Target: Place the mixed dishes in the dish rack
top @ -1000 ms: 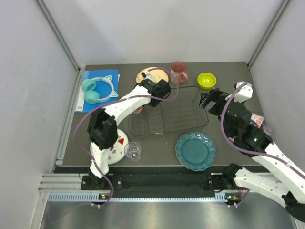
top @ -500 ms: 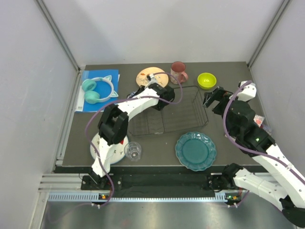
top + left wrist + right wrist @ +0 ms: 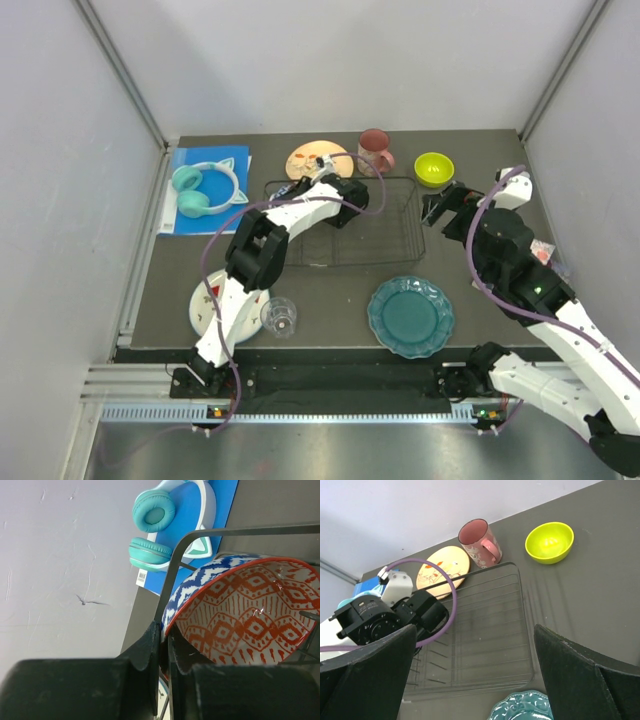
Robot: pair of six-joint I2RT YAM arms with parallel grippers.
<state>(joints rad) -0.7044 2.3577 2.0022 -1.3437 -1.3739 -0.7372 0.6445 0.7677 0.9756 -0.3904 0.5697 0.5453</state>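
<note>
Now: bowl gripped at rack's far side

Holding red-patterned bowl (image 3: 245, 615) by its rim in clamped left gripper (image 3: 164, 632), over far side of dish rack (image 3: 390, 240). Tipped on edge, mouth facing the wrist camera, probably sideways rather than up; mostly hidden from above. Spread wide, nothing held: right gripper (image 3: 437, 207), beside rack's right edge, near lime-green bowl (image 3: 434, 169).

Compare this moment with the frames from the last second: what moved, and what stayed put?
The left gripper, shut on the rim of the red-patterned bowl, turned and lowered it over the far side of the dish rack. Its elbow followed, uncovering more of the white plate. The right gripper, open, hardly moved beside the lime-green bowl. The pink mug, teal plate and glass stayed put.
</note>
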